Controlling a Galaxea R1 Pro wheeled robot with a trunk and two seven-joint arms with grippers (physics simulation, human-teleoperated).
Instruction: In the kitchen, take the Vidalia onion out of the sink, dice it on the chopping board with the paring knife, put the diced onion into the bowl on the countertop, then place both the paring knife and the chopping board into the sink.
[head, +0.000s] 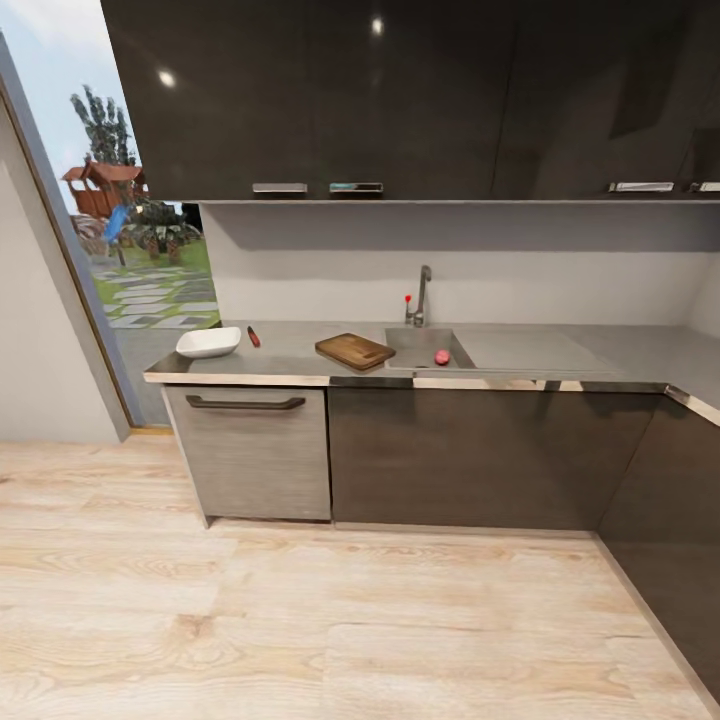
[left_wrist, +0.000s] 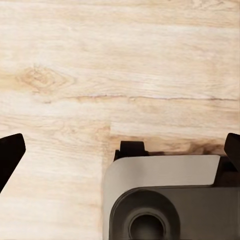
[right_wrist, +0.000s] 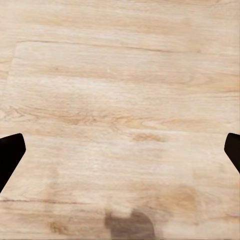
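On the counter (head: 300, 362), left to right: white bowl (head: 208, 342), red-handled paring knife (head: 254, 337), chopping board (head: 354, 350), then sink (head: 425, 348) holding the onion (head: 442, 357) (small, reddish). Left tool (left_wrist: 120, 150) and right tool (right_wrist: 120, 150) both spread wide, empty, above wooden floor (right_wrist: 120, 80).

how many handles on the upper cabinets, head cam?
4. Two side by side above the bowl-to-board stretch: handle and handle. Two at the right: handle and a handle cut off by the frame edge; more may lie beyond.
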